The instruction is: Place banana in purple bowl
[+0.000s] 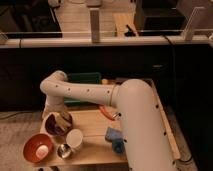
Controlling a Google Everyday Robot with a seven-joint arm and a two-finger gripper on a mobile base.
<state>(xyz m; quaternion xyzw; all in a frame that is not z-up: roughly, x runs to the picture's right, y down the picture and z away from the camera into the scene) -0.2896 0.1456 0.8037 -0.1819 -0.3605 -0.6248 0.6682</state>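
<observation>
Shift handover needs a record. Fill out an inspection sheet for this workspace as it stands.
Surface: wooden table, with items grouped at its front left.
Job's things: purple bowl at the table's left. The banana seems to be the pale tan piece at the bowl, under the gripper.
Clutter: orange bowl, white cup, small shiny cup, blue items, orange-red elongated item, green object behind the arm.
Grippers: gripper down over the purple bowl.
Cables: dark cable at right.
Surroundings: pale railing behind, grey floor.
</observation>
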